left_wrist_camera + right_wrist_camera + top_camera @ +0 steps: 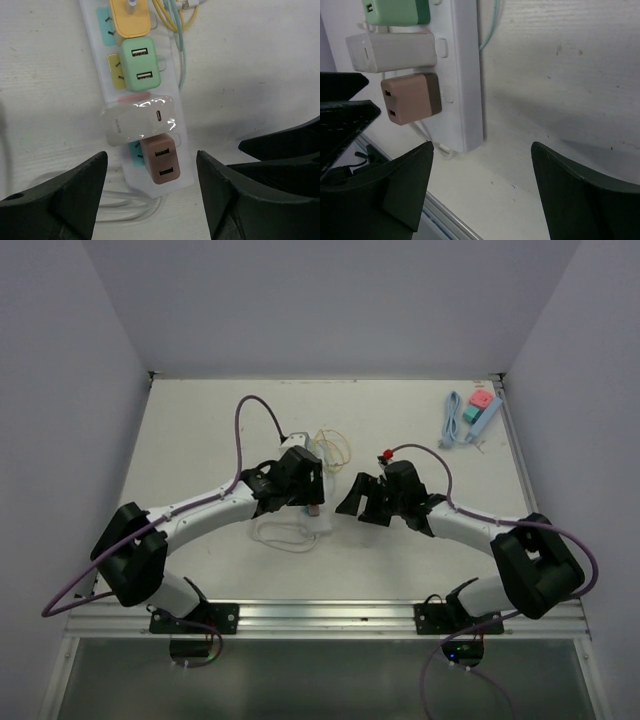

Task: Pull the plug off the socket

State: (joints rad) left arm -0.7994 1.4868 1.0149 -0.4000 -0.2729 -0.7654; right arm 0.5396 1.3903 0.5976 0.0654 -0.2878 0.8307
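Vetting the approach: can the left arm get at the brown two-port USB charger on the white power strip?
Likely yes: open jaws of the left arm flank the brown two-port USB charger, nothing between; the glossy white charger crowds it.

Evenly lit white matte tabletop (200, 430) here. Plain, pale lavender-grey walls (330, 300) box it in at the far, left and right edges. A ribbed silver metal rail (330, 615) runs along the near edge.
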